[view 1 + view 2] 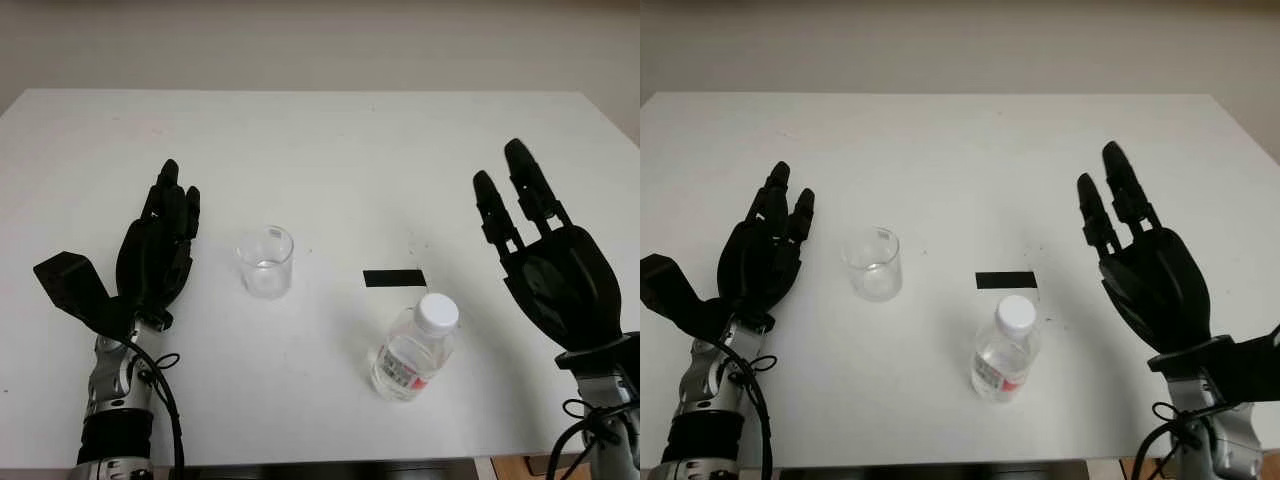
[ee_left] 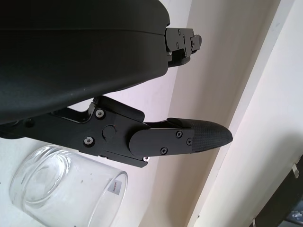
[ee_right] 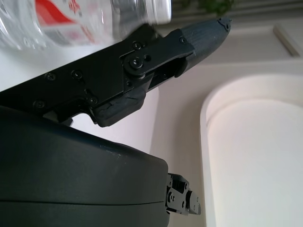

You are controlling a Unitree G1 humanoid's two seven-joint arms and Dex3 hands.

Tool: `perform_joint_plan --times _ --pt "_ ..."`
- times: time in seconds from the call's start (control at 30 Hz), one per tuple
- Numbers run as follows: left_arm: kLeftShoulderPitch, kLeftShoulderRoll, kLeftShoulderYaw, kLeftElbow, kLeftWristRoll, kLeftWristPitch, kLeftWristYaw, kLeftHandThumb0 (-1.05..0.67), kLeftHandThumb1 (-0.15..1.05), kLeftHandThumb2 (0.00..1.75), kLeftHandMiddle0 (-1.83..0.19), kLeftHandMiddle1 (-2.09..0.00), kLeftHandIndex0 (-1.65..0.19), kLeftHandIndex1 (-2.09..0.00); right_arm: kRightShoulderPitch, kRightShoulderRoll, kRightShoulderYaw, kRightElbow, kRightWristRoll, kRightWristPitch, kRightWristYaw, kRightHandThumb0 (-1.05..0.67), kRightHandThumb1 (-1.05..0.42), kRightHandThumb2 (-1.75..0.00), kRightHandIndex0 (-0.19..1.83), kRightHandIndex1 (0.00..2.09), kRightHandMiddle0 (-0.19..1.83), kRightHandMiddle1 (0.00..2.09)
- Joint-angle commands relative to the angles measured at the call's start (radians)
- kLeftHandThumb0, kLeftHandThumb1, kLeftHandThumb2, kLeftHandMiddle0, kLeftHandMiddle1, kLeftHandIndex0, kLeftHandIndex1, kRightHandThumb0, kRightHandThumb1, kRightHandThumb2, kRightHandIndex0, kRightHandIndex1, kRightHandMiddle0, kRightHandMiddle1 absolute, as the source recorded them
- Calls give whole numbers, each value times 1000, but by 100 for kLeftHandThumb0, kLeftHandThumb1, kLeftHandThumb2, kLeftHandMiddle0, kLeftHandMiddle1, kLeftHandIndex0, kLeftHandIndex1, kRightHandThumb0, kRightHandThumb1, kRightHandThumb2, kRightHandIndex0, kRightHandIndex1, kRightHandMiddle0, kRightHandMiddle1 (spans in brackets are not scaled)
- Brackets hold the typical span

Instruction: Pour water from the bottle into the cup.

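A clear plastic water bottle (image 1: 412,348) with a white cap and a red label stands upright near the front of the white table (image 1: 330,150). To its left stands a clear glass cup (image 1: 266,261), upright. My left hand (image 1: 160,240) is open, a little left of the cup and apart from it. My right hand (image 1: 535,245) is open, raised to the right of the bottle and not touching it. The cup (image 2: 66,187) appears close beside my left hand's fingers (image 2: 189,137) in the left wrist view, and the bottle (image 3: 90,21) beside my right hand's fingers (image 3: 189,40) in the right wrist view.
A short strip of black tape (image 1: 393,278) lies on the table just behind the bottle. The table's front edge (image 1: 330,462) runs just in front of the bottle. A pale wall stands behind the table.
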Motion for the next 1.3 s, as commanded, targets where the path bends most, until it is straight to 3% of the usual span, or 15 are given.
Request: perform_joint_plan --times 0.0,0.3,0.73,1.27 --pt "-4 9 3 -12 -1 0 -2 -71 105 39 8 -5 7 -5 22 -23 8 -43 8 23 21 -93 -89 -5 -19 0 -19 0" --pt "6 6 3 -17 1 -2 6 -70 105 39 8 -5 6 -6 78 -9 69 -83 -73 -4 48 -99 -89 -5 -19 0 -19 0" --pt "-4 8 11 -11 -10 5 1 -70 105 37 8 -5 7 -5 128 0 139 -151 -279 -151 -20 -99 -92 -6 -19 0 -19 0" --pt "3 9 10 -25 -6 10 8 -71 105 38 8 -5 6 -6 147 -2 156 -184 -292 -173 -46 -95 -93 -6 -19 0 -19 0"
